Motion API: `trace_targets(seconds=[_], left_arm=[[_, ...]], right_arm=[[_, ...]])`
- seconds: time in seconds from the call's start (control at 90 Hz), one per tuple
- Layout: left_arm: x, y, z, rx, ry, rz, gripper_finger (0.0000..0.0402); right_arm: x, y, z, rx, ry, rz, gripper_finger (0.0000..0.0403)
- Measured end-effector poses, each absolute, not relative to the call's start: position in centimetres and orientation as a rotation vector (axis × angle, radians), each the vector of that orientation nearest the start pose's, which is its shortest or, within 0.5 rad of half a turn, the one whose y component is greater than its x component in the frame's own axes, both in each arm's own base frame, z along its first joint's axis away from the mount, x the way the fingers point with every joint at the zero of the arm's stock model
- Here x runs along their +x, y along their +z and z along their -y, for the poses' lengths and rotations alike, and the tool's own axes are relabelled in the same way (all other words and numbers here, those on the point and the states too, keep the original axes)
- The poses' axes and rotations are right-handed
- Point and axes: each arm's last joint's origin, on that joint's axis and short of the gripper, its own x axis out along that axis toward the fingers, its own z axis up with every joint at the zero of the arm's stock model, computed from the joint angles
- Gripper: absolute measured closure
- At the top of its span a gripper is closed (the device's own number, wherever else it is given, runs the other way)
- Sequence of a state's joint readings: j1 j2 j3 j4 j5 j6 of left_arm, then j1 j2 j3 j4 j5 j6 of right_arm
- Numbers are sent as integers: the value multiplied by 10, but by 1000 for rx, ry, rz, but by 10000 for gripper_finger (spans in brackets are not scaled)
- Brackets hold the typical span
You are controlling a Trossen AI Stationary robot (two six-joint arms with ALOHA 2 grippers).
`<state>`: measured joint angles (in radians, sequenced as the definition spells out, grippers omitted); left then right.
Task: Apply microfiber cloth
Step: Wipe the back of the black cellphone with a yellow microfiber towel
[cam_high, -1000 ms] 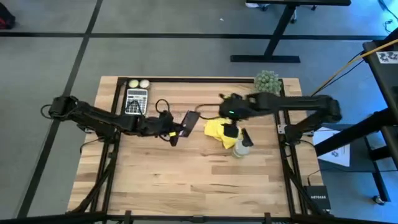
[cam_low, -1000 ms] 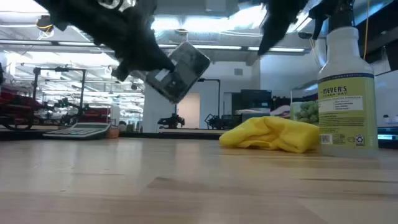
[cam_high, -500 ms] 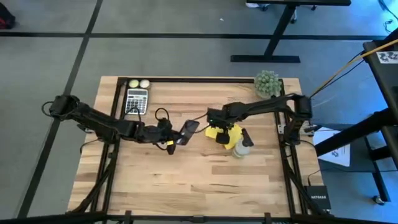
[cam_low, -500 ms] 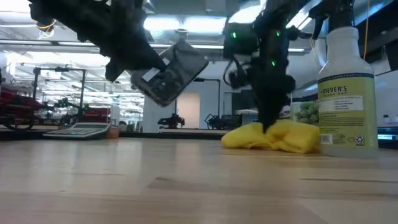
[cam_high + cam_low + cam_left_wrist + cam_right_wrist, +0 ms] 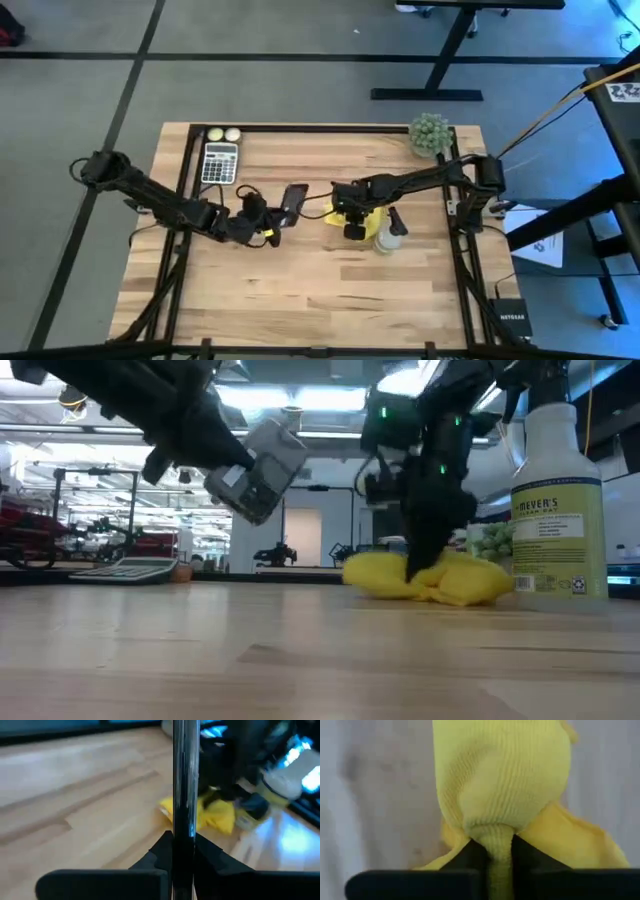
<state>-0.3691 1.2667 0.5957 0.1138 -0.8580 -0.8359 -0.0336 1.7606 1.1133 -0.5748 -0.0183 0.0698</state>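
Right gripper (image 5: 499, 854) fingers (image 5: 470, 854) pinching microfiber cloth (image 5: 502, 785) fold.

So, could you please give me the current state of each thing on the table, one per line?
Cloth: bunched on the table, a fold pinched by the right gripper.
Phone: held off the table, tilted, clamped edge-on in the left gripper.
Spray bottle: upright, beside the cloth.
Calculator: flat near the far left corner.
Two balls: resting at the far edge, beside the calculator.
Plant: upright at the far right corner.
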Motion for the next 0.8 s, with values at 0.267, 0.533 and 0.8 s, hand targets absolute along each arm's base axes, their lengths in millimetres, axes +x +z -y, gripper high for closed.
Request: trace_targets(seconds=[0.267, 0.533, 0.8], left_arm=[[238, 215, 68, -511, 671, -89, 382], [249, 235, 67, -479, 493, -14, 382], [258, 246, 61, -436, 404, -2, 382]], right_arm=[[335, 263, -27, -150, -93, -840, 390], [344, 312, -54, -321, -208, -396, 392], [366, 293, -52, -350, -251, -367, 389]])
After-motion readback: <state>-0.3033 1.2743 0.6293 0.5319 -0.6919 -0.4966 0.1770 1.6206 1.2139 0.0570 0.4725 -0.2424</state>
